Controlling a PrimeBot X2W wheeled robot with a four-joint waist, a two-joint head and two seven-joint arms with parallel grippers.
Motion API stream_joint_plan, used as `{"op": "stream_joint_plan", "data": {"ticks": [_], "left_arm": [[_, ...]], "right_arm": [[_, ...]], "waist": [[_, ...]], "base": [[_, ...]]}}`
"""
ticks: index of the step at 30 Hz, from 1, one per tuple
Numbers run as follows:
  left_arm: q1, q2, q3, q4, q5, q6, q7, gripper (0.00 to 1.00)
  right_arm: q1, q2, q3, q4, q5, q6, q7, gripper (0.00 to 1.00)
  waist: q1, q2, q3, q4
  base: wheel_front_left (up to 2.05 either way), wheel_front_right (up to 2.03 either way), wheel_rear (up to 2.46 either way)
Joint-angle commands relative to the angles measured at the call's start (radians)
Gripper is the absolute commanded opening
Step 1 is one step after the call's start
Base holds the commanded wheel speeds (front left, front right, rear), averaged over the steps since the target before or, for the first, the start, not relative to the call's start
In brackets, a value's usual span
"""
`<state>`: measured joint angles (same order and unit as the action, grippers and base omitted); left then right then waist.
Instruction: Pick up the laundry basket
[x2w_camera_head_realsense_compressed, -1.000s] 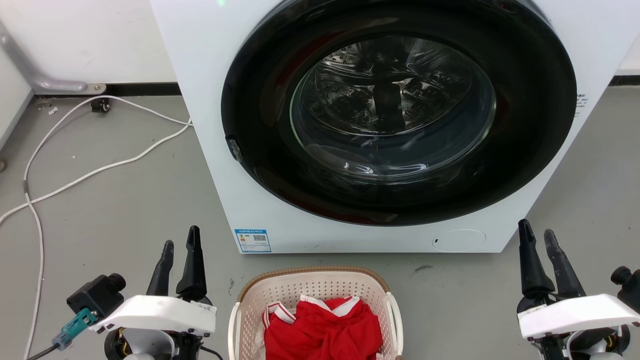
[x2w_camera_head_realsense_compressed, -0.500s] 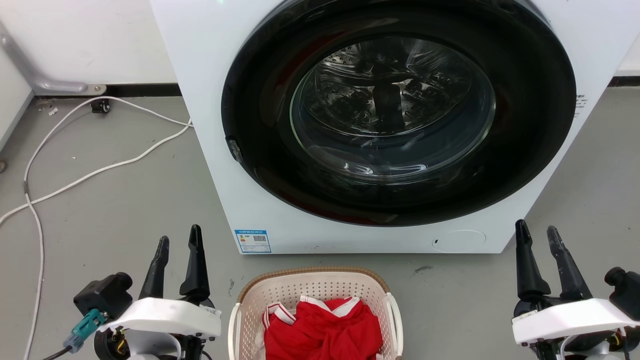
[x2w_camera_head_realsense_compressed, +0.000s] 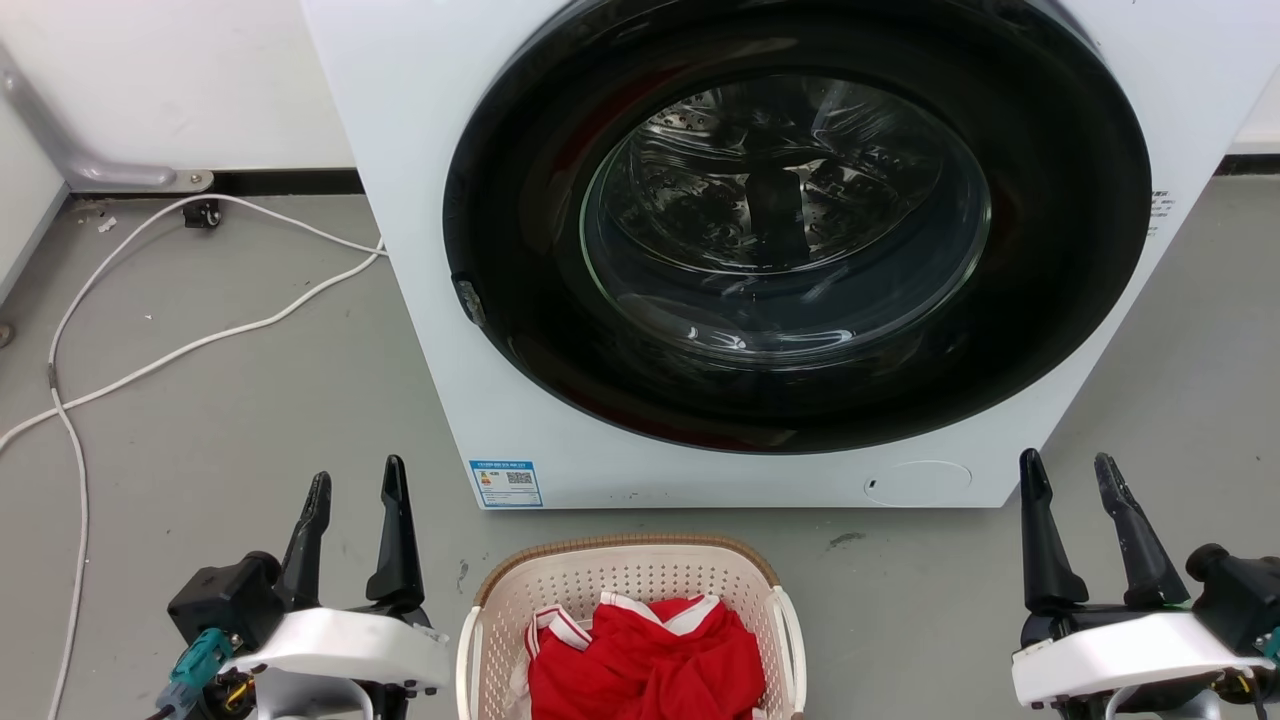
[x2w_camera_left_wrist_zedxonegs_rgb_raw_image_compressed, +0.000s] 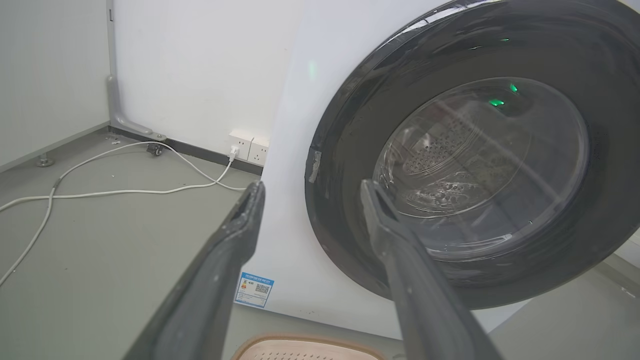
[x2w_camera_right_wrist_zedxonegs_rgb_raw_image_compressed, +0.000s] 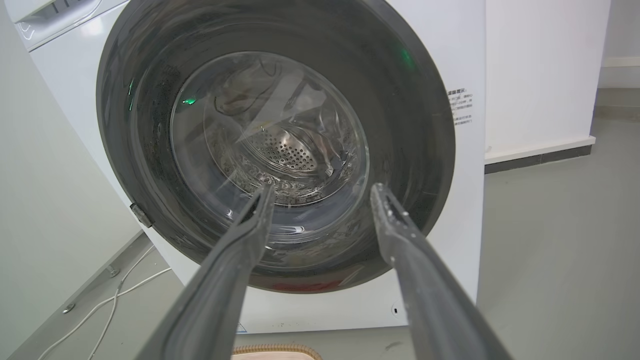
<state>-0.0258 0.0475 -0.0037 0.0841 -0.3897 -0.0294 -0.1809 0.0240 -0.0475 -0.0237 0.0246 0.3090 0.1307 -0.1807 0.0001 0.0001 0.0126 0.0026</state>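
Observation:
The cream laundry basket (x2w_camera_head_realsense_compressed: 585, 578), perforated with a brown rim and white side handles, stands on the floor at the bottom centre of the head view, holding a red and white garment (x2w_camera_head_realsense_compressed: 645, 655). Its brown far rim also peeks in at the bottom of the left wrist view (x2w_camera_left_wrist_zedxonegs_rgb_raw_image_compressed: 305, 345) and the right wrist view (x2w_camera_right_wrist_zedxonegs_rgb_raw_image_compressed: 277, 350). My left gripper (x2w_camera_head_realsense_compressed: 355, 485) is open to the basket's left, nothing between its fingers. To the basket's right my right gripper (x2w_camera_head_realsense_compressed: 1065, 470) is open and holds nothing. Both sets of fingers point toward the washing machine.
A white washing machine (x2w_camera_head_realsense_compressed: 420, 250) with a large dark round door (x2w_camera_head_realsense_compressed: 800, 230) stands just beyond the basket. White cables (x2w_camera_head_realsense_compressed: 150, 350) trail over the grey floor at the left, running to wall sockets (x2w_camera_left_wrist_zedxonegs_rgb_raw_image_compressed: 247, 147). Bare grey floor lies on both sides of the machine.
Both grippers have stayed almost in place, and each still has its fingers fully open. Basket and machine stand unmoved.

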Motion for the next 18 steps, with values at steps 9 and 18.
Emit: {"op": "stream_joint_plan", "data": {"ticks": [9, 18], "left_arm": [[0.008, 0.003, -0.005, -0.017, 0.094, 0.004, -0.028, 1.00], [0.018, 0.004, -0.008, -0.019, 0.166, 0.007, -0.045, 1.00]], "right_arm": [[0.015, -0.004, 0.007, -0.020, -0.103, 0.000, -0.026, 1.00], [0.023, -0.004, 0.008, -0.021, -0.180, 0.000, -0.045, 1.00]], "waist": [[-0.0001, -0.0001, 0.003, 0.001], [-0.0001, -0.0001, 0.005, -0.001]], "base": [[0.00, 0.00, 0.00], [0.00, 0.00, 0.00]]}}
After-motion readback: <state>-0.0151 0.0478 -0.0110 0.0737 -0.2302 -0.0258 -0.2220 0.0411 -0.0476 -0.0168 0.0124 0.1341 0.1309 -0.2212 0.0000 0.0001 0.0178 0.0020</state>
